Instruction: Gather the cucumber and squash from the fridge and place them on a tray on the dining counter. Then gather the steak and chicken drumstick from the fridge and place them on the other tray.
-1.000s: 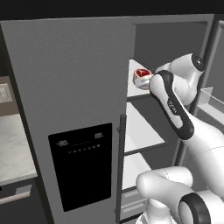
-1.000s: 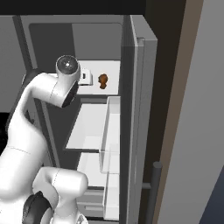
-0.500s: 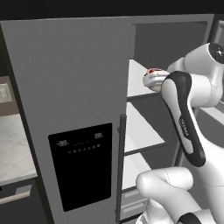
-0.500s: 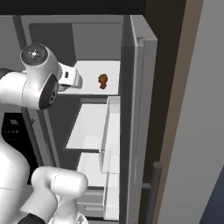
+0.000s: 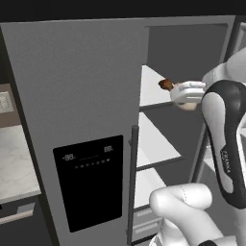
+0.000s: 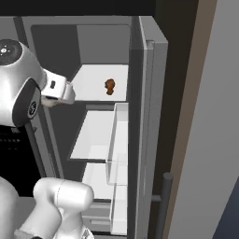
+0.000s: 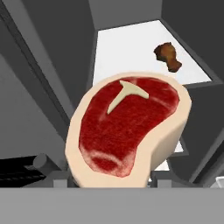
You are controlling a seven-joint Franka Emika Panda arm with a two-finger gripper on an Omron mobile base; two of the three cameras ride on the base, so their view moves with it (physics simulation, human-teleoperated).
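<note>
The steak is deep red with a pale cream rim and a cream T-mark. The chicken drumstick is dark brown. The fridge is grey, with white shelves.

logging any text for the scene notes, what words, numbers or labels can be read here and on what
Dispenser panel on the fridge door: two pale readouts that look like "88" and "88", too blurred to be sure; the row of small marks under them is unreadable.
Forearm of the arm: small grey lettering, too small to read.
Nothing else carries text.
</note>
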